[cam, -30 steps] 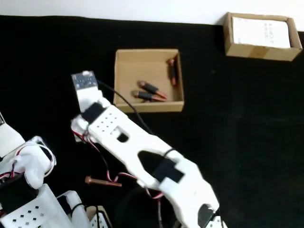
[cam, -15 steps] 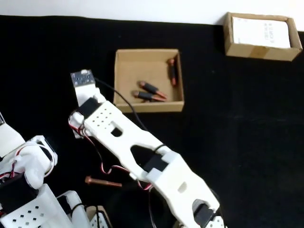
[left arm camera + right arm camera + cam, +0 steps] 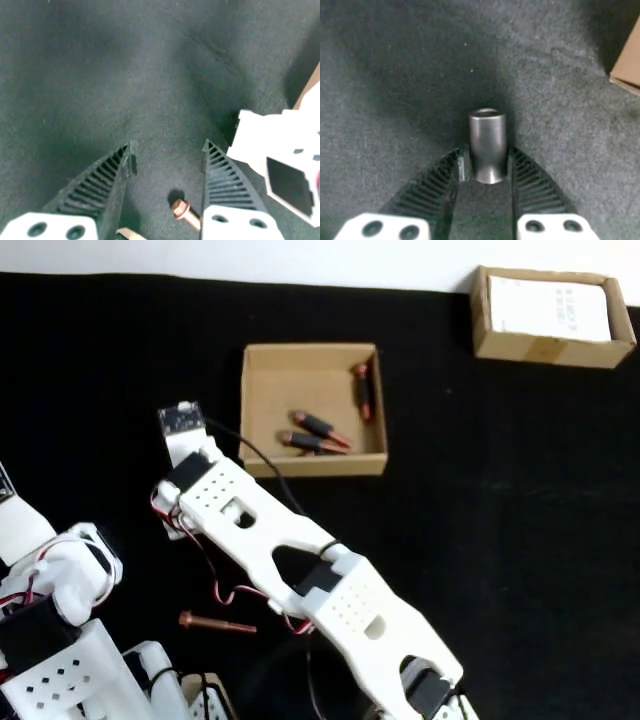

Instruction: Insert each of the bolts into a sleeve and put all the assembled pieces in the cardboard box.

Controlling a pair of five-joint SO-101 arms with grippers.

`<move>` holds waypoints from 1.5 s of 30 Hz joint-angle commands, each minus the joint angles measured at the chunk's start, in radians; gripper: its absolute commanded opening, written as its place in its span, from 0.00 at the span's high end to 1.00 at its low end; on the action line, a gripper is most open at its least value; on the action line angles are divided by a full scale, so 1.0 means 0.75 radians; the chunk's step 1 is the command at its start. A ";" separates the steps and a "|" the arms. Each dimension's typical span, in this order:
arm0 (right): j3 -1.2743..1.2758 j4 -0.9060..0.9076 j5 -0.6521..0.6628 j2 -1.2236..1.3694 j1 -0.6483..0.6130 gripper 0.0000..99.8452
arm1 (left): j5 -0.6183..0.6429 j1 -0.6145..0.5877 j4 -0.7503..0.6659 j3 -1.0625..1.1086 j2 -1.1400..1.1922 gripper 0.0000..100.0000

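Note:
A grey metal sleeve [image 3: 487, 142] stands between the fingertips of my right gripper [image 3: 487, 161], which is still open around it just above the black mat, left of the cardboard box [image 3: 259, 410]. Three assembled pieces [image 3: 318, 435] lie inside that box. In the high view the right arm [image 3: 290, 550] stretches from the lower right to a spot beside the box's near left corner, and its wrist covers the sleeve. A copper bolt [image 3: 215, 623] lies loose on the mat near the left arm [image 3: 60, 640]. My left gripper [image 3: 167, 147] hangs open over the mat, with the bolt's head [image 3: 180, 209] well below its fingers.
A second cardboard box [image 3: 552, 316] with white paper in it stands at the far right corner. The black mat [image 3: 500, 540] covers the table. A corner of the right arm's white wrist [image 3: 280, 170] shows close to the left gripper.
The right arm's elbow has dropped lower and its wrist has shifted slightly towards the box. The bolt and the boxed pieces have not moved.

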 commanded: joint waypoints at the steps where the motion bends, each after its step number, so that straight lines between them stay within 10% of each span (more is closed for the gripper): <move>1: -0.044 -0.036 0.029 0.001 0.021 0.89 | 0.002 -0.015 -0.035 -0.005 -0.003 0.79; 19: -0.306 0.308 0.072 -0.167 0.152 0.99 | 0.045 -0.001 0.065 0.054 0.042 0.79; 31: -0.654 0.594 0.233 -0.676 0.412 0.99 | 0.198 0.318 0.426 -0.553 0.889 0.88; 45: 0.173 0.547 0.231 -0.999 0.797 0.99 | 0.194 0.684 0.423 -0.273 0.991 0.99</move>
